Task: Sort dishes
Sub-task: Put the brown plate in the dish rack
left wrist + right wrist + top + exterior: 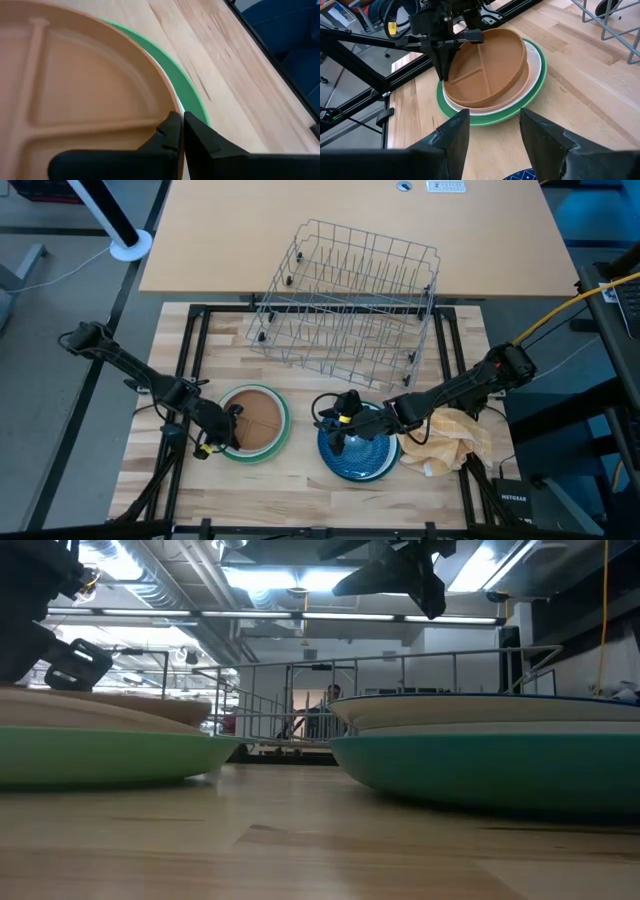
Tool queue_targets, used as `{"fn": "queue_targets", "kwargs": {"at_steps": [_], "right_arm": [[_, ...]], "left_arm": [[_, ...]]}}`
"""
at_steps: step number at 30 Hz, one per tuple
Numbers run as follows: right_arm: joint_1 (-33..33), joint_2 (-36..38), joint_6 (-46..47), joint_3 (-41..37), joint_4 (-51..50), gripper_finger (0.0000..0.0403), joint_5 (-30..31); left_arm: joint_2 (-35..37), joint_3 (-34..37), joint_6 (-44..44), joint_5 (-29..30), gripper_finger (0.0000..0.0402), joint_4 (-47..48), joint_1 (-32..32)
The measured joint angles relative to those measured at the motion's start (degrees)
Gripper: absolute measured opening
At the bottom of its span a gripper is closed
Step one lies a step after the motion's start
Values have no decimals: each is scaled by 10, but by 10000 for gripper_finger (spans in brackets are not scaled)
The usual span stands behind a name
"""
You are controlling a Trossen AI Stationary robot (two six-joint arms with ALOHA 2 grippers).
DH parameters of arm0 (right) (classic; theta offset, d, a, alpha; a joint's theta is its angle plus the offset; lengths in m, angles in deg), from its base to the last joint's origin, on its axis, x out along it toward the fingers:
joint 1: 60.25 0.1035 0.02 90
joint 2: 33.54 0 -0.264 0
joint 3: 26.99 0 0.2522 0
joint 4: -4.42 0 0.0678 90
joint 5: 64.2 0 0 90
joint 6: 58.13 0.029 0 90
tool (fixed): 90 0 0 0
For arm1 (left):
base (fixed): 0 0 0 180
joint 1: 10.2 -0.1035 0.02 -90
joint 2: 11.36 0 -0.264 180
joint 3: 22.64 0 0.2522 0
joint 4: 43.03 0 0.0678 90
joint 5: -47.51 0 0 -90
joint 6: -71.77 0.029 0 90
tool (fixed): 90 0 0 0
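Observation:
A brown divided plate [262, 418] lies on another brown plate, on a white plate [532, 75], which lies on a green plate [255, 457], at the near left. My left gripper [228, 425] is shut on the top brown plate's left rim. It also shows in the right wrist view [442, 72]. A blue patterned plate on a white plate [480, 712] on a teal-blue plate [360, 462] sits near the middle. My right gripper [495, 135] is open and empty over that stack, with its fingers facing the left stack. My left gripper pinches the top brown plate's rim [166, 99] on the plate's left side, one finger inside the wall and one outside. The fingers come from above, pointing down. The plate is slightly tilted [100, 708], with the held side raised and the opposite side resting on the other brown plate.
A grey wire rack [345, 300] stands tilted at the far middle, half on the tan tabletop behind. A yellow checked cloth [452, 442] lies crumpled to the right of the blue stack, under my right arm. Bare wood shows along the near edge.

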Motion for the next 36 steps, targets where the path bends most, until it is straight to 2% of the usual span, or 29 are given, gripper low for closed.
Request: {"fn": "queue_targets", "kwargs": {"at_steps": [7, 15, 18, 24, 31, 36], "right_arm": [[0, -16, -29, 1, 11, 177, 5], [0, -111, -193, 1, 172, 177, 7], [0, -135, -217, 1, 207, 177, 1], [-5, -162, -220, 20, 210, 177, -6], [-6, -189, -343, 71, 205, 177, -16], [-17, -228, -388, 129, 172, 177, -75]], "left_arm": [[0, 0, -24, 0, 2, -5, 0], [0, 0, -41, 8, 1, -55, 0], [0, 0, -44, 23, 1, -58, 0], [0, 0, -49, 38, 1, -94, 0], [0, 0, -58, 55, 0, -109, 0], [0, 0, -71, 64, 0, -121, 0]]}}
